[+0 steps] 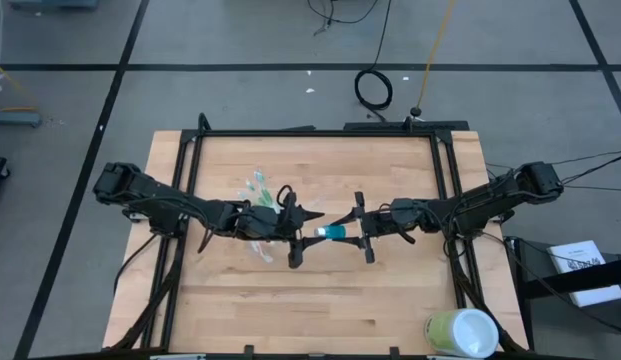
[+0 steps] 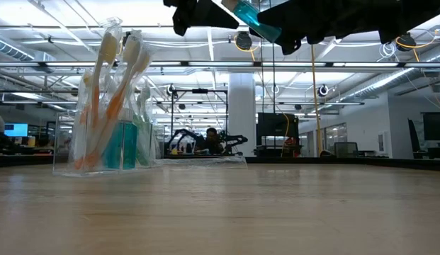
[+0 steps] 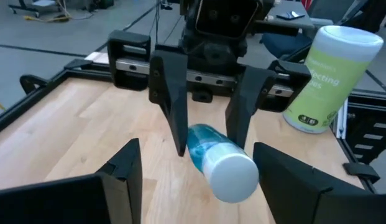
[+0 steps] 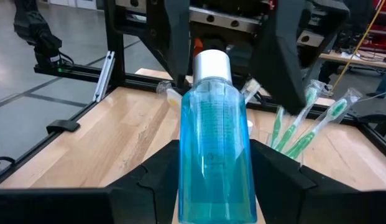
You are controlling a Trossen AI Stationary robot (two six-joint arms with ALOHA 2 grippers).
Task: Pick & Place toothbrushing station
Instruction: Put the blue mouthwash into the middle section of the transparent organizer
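A: Which claw is the blue white-capped tube [image 4: 212, 143] held by?

B: It is pinched by the right gripper [image 1: 366, 232], just right of centre in the high view; in the right wrist view its body is seen clamped between the two dark fingers at the bottom of the frame. The tube is carried in the air, as shown at the top centre of the low view.

A: And the left gripper [image 1: 299, 232]?

B: It is spread wide, just left of centre in the high view, with its fingers set on either side of the tube's white cap [image 3: 233, 176]. No contact can be made out, so a handover is judged to be in progress rather than finished.

A: What is found further out?

B: The small clear plastic cup [image 2: 110, 145] is stood at the left of the low view, with toothbrushes [image 2: 115, 85] upright in it and something blue at its bottom, likely another tube. In the high view the cup is mostly hidden under the left arm. The large pale green-and-white wipes canister is left at the lower right, well apart.

A: How much is considered done?

B: The brushes are already in the cup. The airborne tube is still to be passed and set in, so the task is judged to be well under way but not complete.
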